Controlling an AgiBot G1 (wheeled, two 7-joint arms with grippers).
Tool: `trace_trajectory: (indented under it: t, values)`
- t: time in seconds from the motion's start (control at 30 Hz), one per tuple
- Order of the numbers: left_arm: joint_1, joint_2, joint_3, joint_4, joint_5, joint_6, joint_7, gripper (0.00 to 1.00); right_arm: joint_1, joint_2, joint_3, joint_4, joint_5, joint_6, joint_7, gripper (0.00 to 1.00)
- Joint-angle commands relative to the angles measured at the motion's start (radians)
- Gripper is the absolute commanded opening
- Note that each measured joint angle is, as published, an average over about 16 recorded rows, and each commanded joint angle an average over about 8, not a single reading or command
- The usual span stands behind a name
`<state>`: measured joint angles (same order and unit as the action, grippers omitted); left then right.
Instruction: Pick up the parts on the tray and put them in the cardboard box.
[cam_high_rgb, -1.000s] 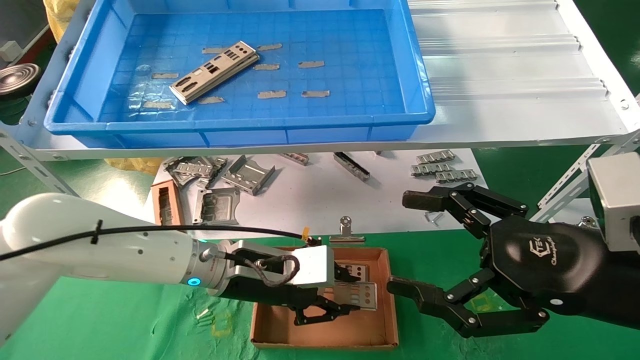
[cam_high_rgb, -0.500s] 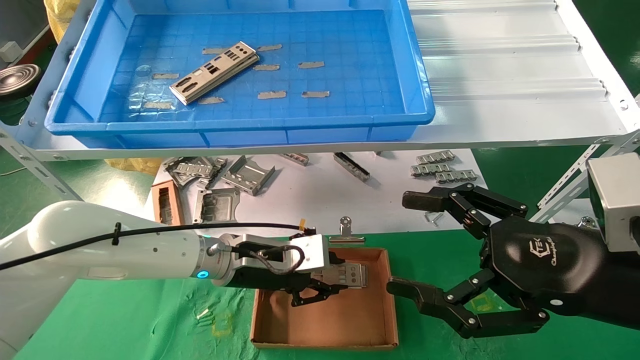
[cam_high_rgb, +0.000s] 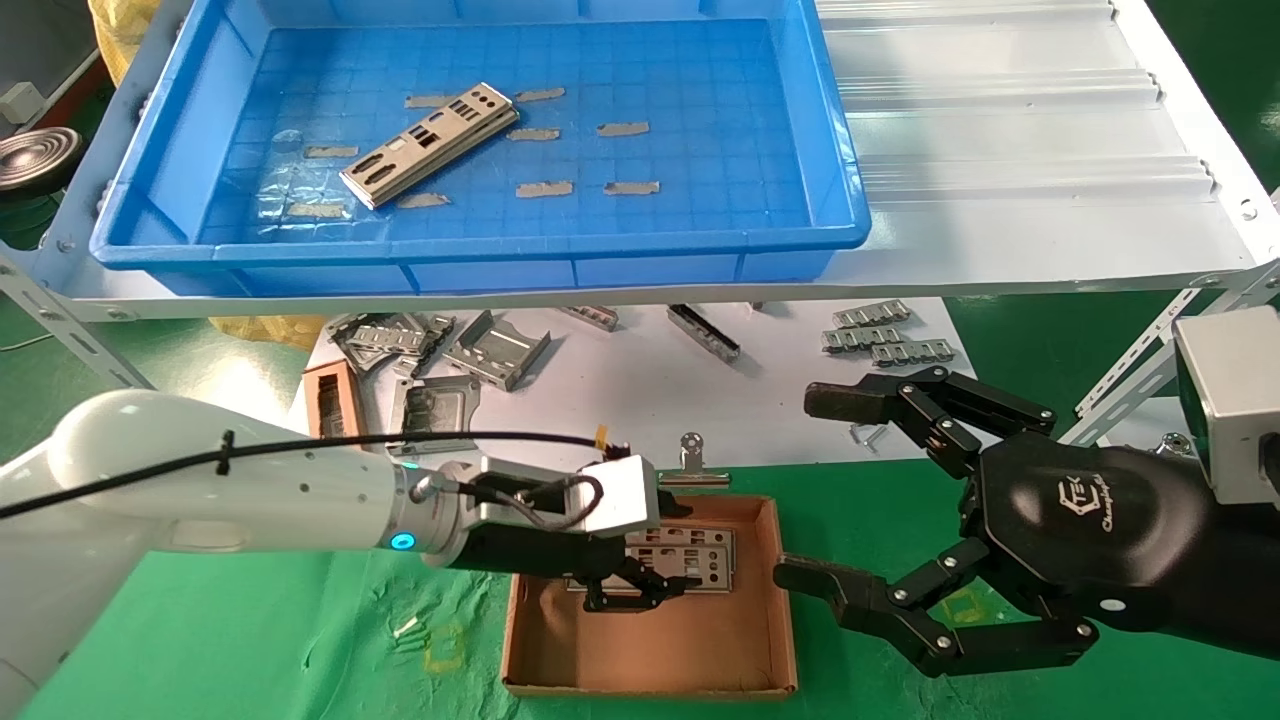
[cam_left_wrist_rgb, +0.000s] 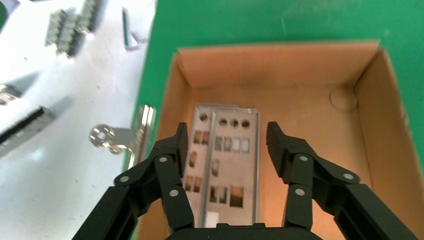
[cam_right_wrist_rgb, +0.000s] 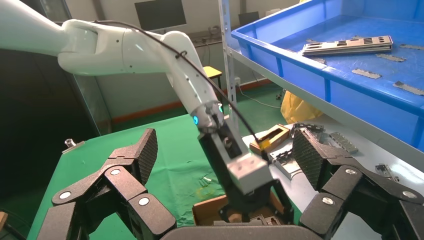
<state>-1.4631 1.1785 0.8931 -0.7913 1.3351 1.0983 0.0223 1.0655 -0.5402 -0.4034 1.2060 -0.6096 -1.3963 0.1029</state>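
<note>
Left hand (cam_left_wrist_rgb: 227, 150) hangs low over the box (cam_high_rgb: 770, 640), fingers (cam_left_wrist_rgb: 172, 160) apart astride two plates (cam_left_wrist_rgb: 225, 165) lying flat inside: released. More plates (cam_high_rgb: 430, 143) remain in the tray (cam_high_rgb: 830, 150). Right hand (cam_high_rgb: 850, 490) idles spread, beside the box.

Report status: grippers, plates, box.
Left gripper open over the cardboard box, plates lying flat inside, released. Right gripper open, idle beside the box. More plates in the blue tray. Nothing blocking.
</note>
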Motion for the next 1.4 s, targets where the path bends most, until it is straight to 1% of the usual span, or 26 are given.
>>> trace_trajectory:
  t: [0.03, 0.23, 0.37, 0.5, 0.77, 1.4]
  values:
    - [-0.004, -0.003, -0.005, 0.0, -0.011, 0.014, 0.001, 1.0, 0.0, 0.0, 0.0, 0.0, 0.0, 0.0, 0.0, 1.0]
    - [0.004, -0.051, -0.052, 0.021, -0.117, 0.083, -0.045, 1.0, 0.0, 0.0, 0.0, 0.0, 0.0, 0.0, 0.0, 1.0]
    - [0.014, -0.076, -0.083, 0.044, -0.167, 0.128, -0.078, 1.0, 0.0, 0.0, 0.0, 0.0, 0.0, 0.0, 0.0, 1.0]
    - [0.016, -0.085, -0.096, 0.054, -0.18, 0.147, -0.088, 1.0, 0.0, 0.0, 0.0, 0.0, 0.0, 0.0, 0.0, 1.0]
    - [0.022, -0.092, -0.095, 0.037, -0.183, 0.148, -0.083, 1.0, 0.0, 0.0, 0.0, 0.0, 0.0, 0.0, 0.0, 1.0]
    - [0.135, -0.238, -0.255, -0.125, -0.313, 0.225, -0.122, 1.0, 0.0, 0.0, 0.0, 0.0, 0.0, 0.0, 0.0, 1.0]
